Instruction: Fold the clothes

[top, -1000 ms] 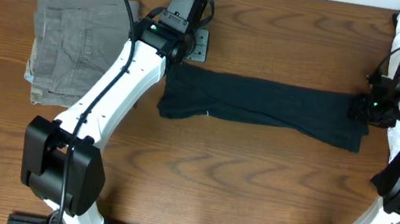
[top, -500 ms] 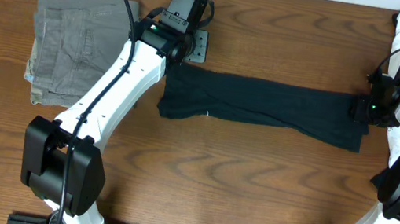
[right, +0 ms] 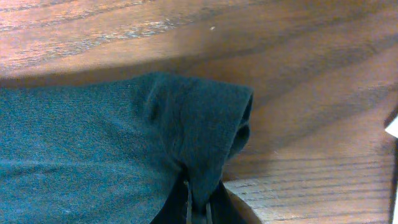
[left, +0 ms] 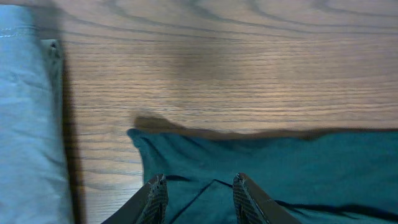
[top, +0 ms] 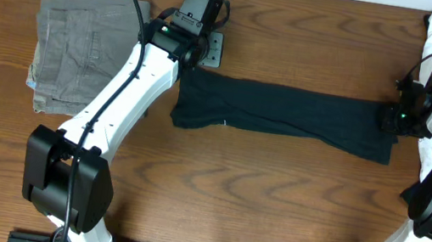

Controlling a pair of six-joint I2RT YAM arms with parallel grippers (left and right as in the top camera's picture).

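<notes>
Right fingers (right: 174,211), spread a second ago, now pinch one end of the plain black soft-fabric T-shirt (top: 286,114); left fingers (left: 155,199) stand spread over it.

right pincer (right: 197,208) clamped on a raised fold of the black t-shirt (right: 93,155), corner bunched up above the tips; brown wood bench (right: 298,56) beyond it.
</notes>
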